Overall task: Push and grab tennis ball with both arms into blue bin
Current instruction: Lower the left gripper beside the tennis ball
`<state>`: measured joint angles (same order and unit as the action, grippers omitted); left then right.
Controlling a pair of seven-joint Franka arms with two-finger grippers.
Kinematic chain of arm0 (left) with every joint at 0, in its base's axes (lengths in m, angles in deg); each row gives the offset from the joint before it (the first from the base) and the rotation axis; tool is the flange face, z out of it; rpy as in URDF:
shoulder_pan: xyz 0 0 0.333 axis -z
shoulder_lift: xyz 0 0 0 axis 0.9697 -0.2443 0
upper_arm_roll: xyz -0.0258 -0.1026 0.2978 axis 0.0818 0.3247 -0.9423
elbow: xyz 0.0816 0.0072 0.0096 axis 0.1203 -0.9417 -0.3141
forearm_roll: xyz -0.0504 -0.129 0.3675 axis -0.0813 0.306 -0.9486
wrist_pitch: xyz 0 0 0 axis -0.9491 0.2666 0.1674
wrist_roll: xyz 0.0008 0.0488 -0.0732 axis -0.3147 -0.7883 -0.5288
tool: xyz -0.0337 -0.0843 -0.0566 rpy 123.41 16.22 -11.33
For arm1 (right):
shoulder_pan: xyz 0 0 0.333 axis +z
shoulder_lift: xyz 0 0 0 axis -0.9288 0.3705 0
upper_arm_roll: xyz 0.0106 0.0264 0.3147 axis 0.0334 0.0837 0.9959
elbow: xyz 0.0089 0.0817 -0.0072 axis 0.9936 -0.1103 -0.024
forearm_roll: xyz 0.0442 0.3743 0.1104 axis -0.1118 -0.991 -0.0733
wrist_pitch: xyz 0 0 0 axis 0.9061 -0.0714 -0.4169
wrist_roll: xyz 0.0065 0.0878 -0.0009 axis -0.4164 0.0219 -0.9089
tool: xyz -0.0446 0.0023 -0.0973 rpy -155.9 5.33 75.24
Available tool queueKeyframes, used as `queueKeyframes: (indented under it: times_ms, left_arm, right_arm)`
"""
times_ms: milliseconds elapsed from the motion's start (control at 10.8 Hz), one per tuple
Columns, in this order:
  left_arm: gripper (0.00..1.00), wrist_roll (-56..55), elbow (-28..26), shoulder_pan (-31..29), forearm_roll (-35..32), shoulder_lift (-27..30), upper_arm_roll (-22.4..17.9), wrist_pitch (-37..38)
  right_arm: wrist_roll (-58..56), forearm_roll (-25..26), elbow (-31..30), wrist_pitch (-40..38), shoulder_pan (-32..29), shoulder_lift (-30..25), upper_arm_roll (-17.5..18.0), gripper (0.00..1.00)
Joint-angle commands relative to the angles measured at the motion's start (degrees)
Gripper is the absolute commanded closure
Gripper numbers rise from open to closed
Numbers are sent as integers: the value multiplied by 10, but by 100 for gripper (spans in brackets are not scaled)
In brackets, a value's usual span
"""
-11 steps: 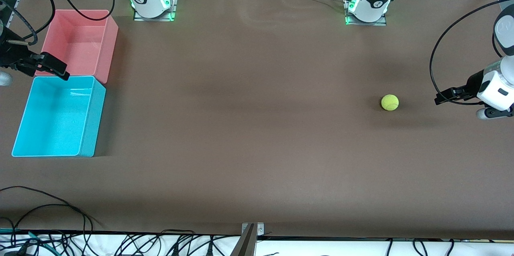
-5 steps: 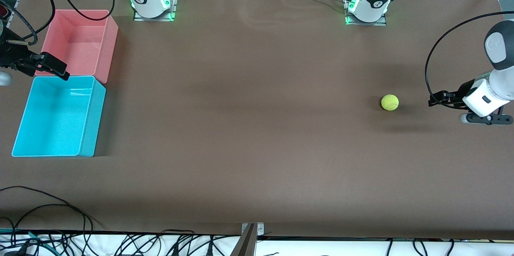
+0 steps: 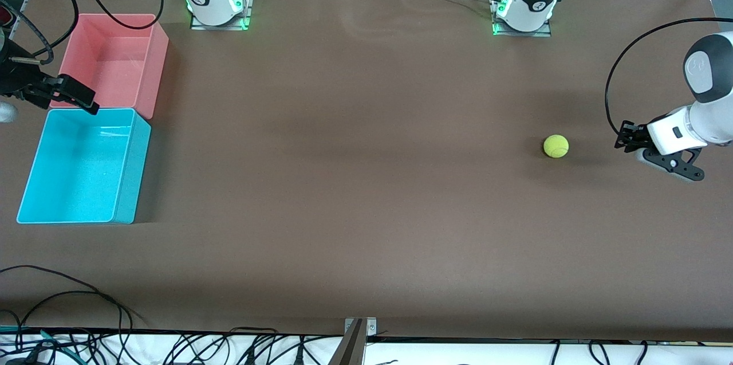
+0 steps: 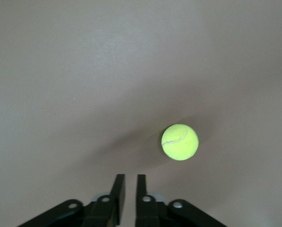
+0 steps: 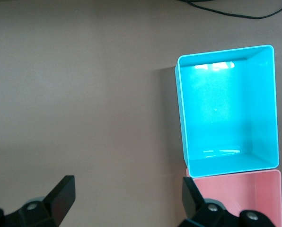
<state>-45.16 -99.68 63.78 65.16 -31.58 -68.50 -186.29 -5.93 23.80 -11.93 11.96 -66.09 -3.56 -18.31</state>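
The tennis ball [image 3: 555,146] lies on the brown table toward the left arm's end; it also shows in the left wrist view [image 4: 180,142]. My left gripper [image 3: 622,137] is well above the table beside the ball, on the side toward the table's end, and a gap separates them. Its fingers [image 4: 117,189] stand almost together with nothing between them, and the gripper [image 4: 130,183] points just past the ball. The blue bin [image 3: 135,170] stands empty at the right arm's end, also seen in the right wrist view [image 5: 180,118]. My right gripper [image 3: 77,95] waits wide open and empty [image 5: 127,189] over the corner where the two bins meet.
An empty pink bin [image 3: 156,61] stands against the blue bin, farther from the front camera; it shows in the right wrist view [image 5: 235,189]. A long stretch of bare brown table lies between the ball and the bins. Cables hang along the table's near edge.
The left arm's wrist has turned and dropped lower beside the ball, with its gripper pointing down at the table beside it. The ball and the right arm have not moved.
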Motion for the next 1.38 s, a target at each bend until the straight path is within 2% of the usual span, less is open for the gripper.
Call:
queueKeyframes:
  times_ms: [0, 369, 738, 1015, 1292]
  left_arm:
    - [89, 123, -38, -7, -12, 6, 1, -49]
    - [100, 246, -63, -7, -13, 6, 0, -69]
    - [100, 462, -123, -14, -14, 9, 0, -164]
    - [100, 497, -144, -8, -62, 17, 1, -180]
    - [100, 513, -180, -8, -62, 17, 2, -225]
  right_arm:
    - [-1, -4, 12, -3, -1, 2, -1, 0]
    - [-1, -4, 12, -3, -1, 2, -1, 0]
    - [-1, -4, 12, -3, -1, 3, 0, 0]
    - [-1, -4, 12, -3, -1, 3, 0, 0]
    - [-1, -4, 12, -3, -1, 3, 0, 0]
